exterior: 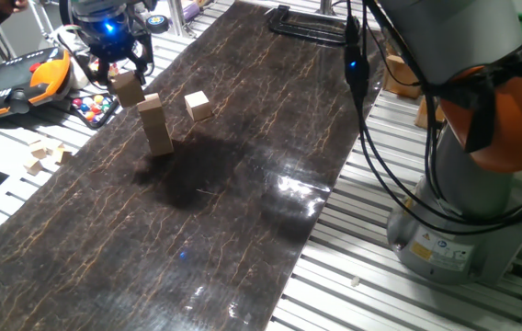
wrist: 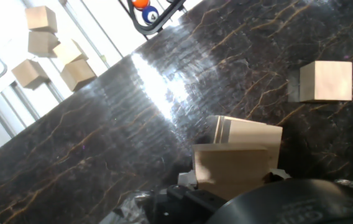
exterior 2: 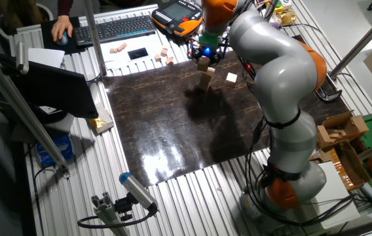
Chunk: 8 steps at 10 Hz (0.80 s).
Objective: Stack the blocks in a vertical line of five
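From one fixed view, the hand (exterior: 121,72) hung over the far left end of the dark marbled mat (exterior: 206,211) on the desk (exterior: 353,276). It was clenched on a wooden block (exterior: 128,89), which was held clear of the mat, tilted, just above and slightly left of the stack (exterior: 156,124). The stack stood upright on the mat; its block count could not be read with certainty. A single loose block (exterior: 197,106) rested on the mat just to the right of the stack. Small pale wooden pieces (exterior: 45,156) lay off the mat on the desk slats to the left. A tray of coloured balls (exterior: 96,108) sat behind the hand, next to an orange teach pendant (exterior: 17,81).

From the other fixed view, the grey arm (exterior 2: 274,72) reached across the mat to its far edge. The held block and the stack (exterior 2: 205,80) appeared close together beneath the hand. The loose block (exterior 2: 231,78) lay just beside them. A keyboard (exterior 2: 114,28) sat beyond the mat.

In the hand view, the held block (wrist: 232,163) filled the lower centre. The top of the stack (wrist: 248,132) showed directly behind it. The loose block (wrist: 325,81) lay apart at upper right. Pale wooden pieces (wrist: 52,53) lay off the mat at upper left.
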Available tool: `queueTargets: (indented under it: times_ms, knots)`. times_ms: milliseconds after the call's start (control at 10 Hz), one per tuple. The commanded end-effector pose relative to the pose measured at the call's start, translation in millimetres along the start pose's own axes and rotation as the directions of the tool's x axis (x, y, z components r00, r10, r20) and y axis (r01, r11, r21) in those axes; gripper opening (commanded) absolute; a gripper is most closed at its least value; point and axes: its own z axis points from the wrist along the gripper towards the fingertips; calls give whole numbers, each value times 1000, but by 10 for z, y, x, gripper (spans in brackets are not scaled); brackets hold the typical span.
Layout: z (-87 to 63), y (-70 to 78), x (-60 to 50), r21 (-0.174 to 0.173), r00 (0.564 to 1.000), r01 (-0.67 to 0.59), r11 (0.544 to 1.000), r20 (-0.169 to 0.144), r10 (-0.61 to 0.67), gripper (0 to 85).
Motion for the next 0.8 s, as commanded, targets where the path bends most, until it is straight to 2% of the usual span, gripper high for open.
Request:
queueTargets:
  times_ms: [0,200,400,600,700]
  knots:
    - [1,1,1,2,1000,-3,1000,-3,3,10]
    - [0,-17,-5,-1,1000,-22,1000,-2,22,10]
    - [-25,-161,-70,-5,1000,-19,1000,1,19,10]
    - [-19,-220,-86,4,999,-42,999,28,42,10]
    - [-7,-262,-84,-8,995,-90,996,38,90,10]
